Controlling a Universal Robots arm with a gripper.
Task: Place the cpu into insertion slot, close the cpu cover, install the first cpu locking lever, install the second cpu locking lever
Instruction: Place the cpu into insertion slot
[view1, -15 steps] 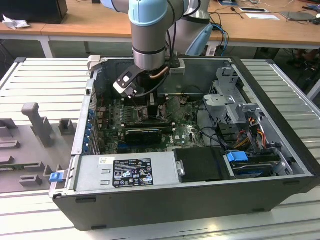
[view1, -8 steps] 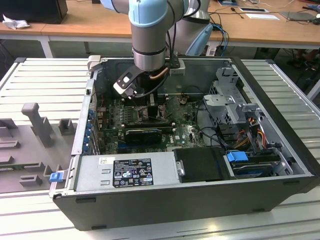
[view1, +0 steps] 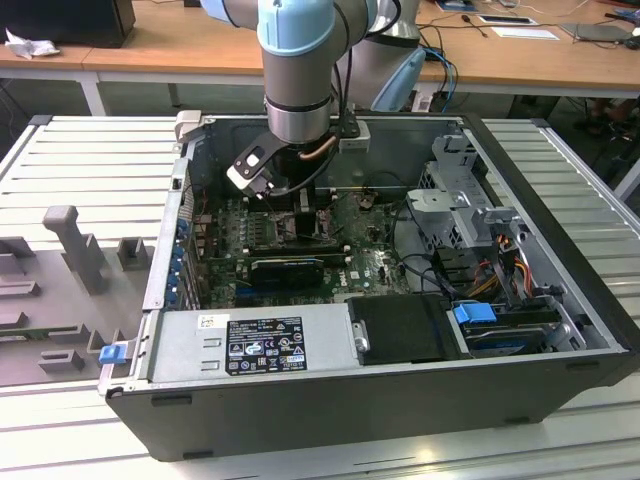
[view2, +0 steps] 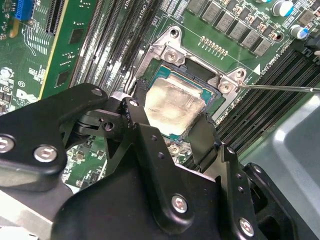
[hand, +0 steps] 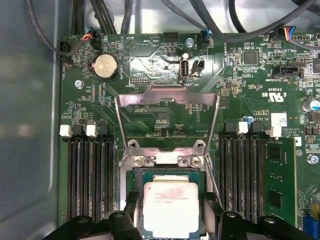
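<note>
- The chip (hand: 170, 210), a square with a dull silver top, lies flat in the socket (view2: 196, 74) of the green circuit board (hand: 240, 100), its edges lined up with the dark frame around it.
- The hand (view2: 170, 112) is down over the socket. Its black fingers (view2: 145, 125) are spread wider than the chip, one on each of two opposite sides of it, as both wrist views show.
- The cover (hand: 167, 96), a thin metal frame with a large window, stands swung open. It is hinged at the socket's edge beside two screws and leans away over the board, well clear of the chip.
- A thin metal lever rod (view2: 280, 88) runs out from a corner of the socket, lifted free of the frame.
- Rows of long black memory slots (hand: 90, 175) flank the socket on both sides, and a round coin battery (hand: 105, 65) sits on the board beyond the open cover.
- In the exterior view the arm (view1: 297, 60), grey with pale blue joint caps, reaches straight down into an open computer case (view1: 400, 400) lying on its side.
- A silver power supply (view1: 250, 340) with a black label fills the near edge of the case, and cables and drive bays crowd the exterior view's right.
- The case rests on a ribbed grey worktop (view1: 90, 160), with grey moulded fixtures (view1: 70, 250) at the exterior view's left.
</note>
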